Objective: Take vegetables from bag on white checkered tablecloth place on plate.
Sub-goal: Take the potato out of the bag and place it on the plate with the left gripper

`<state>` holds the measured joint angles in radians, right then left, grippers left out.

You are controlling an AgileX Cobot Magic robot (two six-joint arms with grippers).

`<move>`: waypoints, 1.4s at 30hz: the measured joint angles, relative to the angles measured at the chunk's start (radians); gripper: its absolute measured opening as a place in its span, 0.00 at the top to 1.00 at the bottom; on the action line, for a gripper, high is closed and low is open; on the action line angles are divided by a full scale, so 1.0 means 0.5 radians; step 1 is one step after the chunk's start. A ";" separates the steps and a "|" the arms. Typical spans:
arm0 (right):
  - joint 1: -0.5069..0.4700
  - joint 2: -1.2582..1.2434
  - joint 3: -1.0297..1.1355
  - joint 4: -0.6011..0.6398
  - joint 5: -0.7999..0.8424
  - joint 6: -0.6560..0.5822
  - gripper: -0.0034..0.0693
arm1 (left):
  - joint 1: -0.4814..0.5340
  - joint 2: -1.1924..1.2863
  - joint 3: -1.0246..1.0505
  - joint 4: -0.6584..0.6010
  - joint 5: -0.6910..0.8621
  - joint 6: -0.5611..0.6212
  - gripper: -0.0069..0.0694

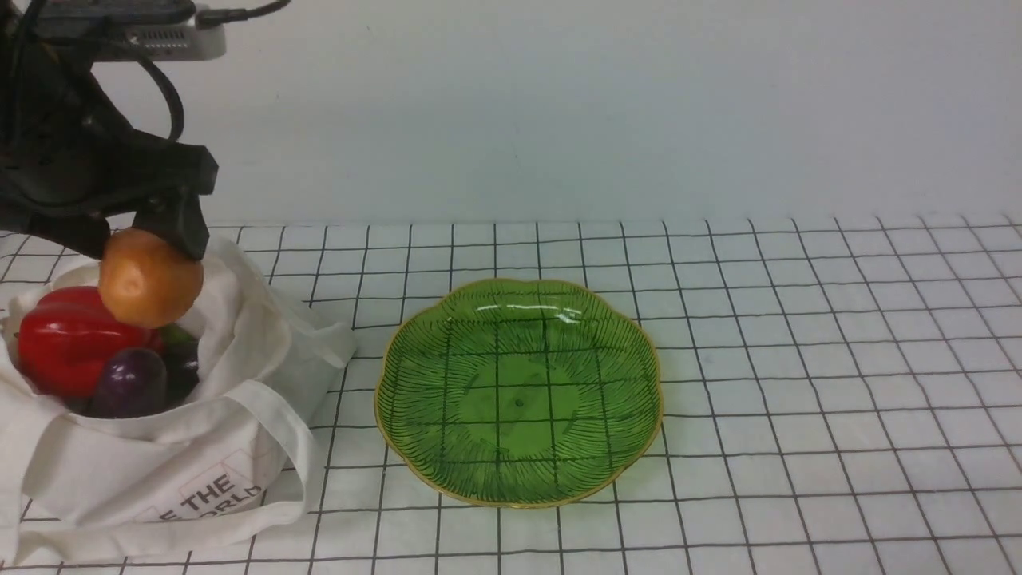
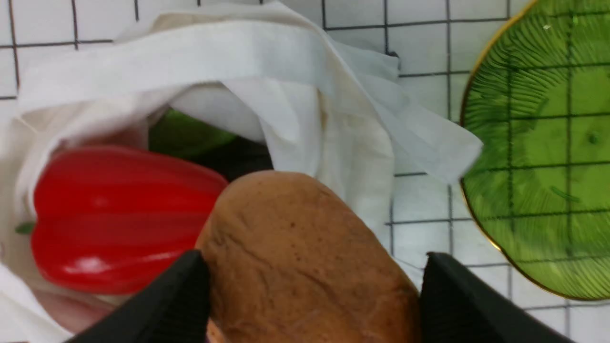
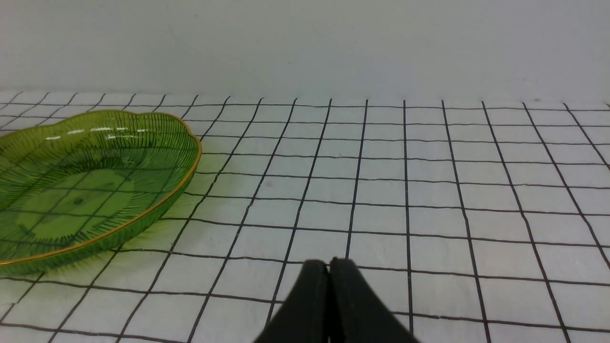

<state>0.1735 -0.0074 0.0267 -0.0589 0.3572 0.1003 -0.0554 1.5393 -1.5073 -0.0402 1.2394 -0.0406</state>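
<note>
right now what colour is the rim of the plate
Gold, edging translucent green with dark radiating lines; the plate shows best in the front view.

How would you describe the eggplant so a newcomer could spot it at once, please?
Find the white bag at the tablecloth's left. In its mouth, below the potato in the left gripper, the eggplant sits beside the red pepper. Unlike them, it is glossy dark purple.

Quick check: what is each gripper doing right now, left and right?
Left gripper: closed on the potato, held above the bag.
Right gripper: fingers closed together, holding nothing.
</note>
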 joint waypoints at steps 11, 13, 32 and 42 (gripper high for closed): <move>0.000 0.000 0.000 0.000 0.000 0.000 0.97 | -0.415 -0.048 0.035 -0.381 0.000 0.227 0.25; 0.000 0.000 0.000 0.000 0.000 0.000 0.97 | -0.545 0.017 0.038 -0.390 -0.080 0.271 0.25; 0.000 0.000 0.000 0.000 0.000 0.000 0.97 | -0.980 0.962 0.040 -0.392 -1.008 0.402 0.24; 0.000 0.000 0.000 0.000 0.000 0.000 0.97 | -0.980 0.971 0.035 -0.302 -1.029 0.404 0.01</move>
<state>0.1735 -0.0074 0.0267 -0.0589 0.3572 0.1003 -0.5455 2.0247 -1.4898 -0.1914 0.7249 0.1614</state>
